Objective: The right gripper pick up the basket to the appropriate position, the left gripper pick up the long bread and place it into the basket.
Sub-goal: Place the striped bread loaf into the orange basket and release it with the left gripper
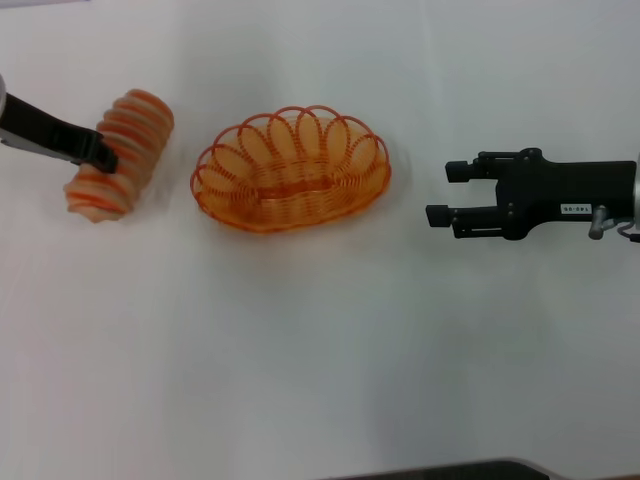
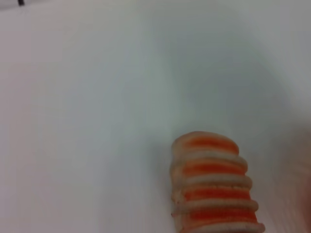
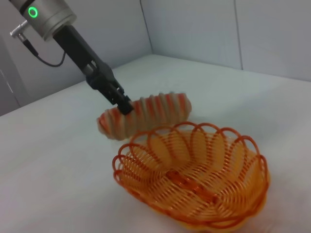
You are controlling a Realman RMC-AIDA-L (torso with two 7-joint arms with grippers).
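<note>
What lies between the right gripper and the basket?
Nothing: in the head view only bare white table separates the open right gripper from the basket.

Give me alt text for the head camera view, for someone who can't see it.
On a white table, the left gripper grips the long bread at left, beside an empty orange wire basket in the middle. At right, the right gripper hangs open, apart from the basket, fingers pointing toward it.

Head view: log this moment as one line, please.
left gripper: shut on bread, lifted | basket: empty, on table | right gripper: open, apart
</note>
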